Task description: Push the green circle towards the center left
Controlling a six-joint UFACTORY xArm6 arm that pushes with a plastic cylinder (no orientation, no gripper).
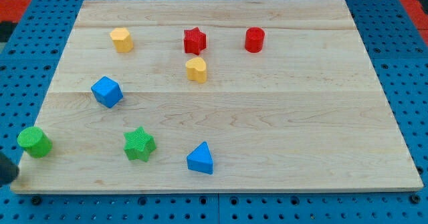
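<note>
Camera view: the green circle sits at the wooden board's bottom-left corner. My tip is only a dark sliver cut off by the view's left edge, just below it; there's no gripper to judge. I reckon the approach is done, and the next move is pushing upward toward center left, past the blue cube.

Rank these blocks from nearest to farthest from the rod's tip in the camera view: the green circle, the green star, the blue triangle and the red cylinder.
Measured from my tip, at the view's bottom left:
1. Green circle block, left edge, just above the tip.
2. Green star block, lower left.
3. Blue triangle block, bottom centre.
4. Red cylinder block, top, right of centre.
</note>
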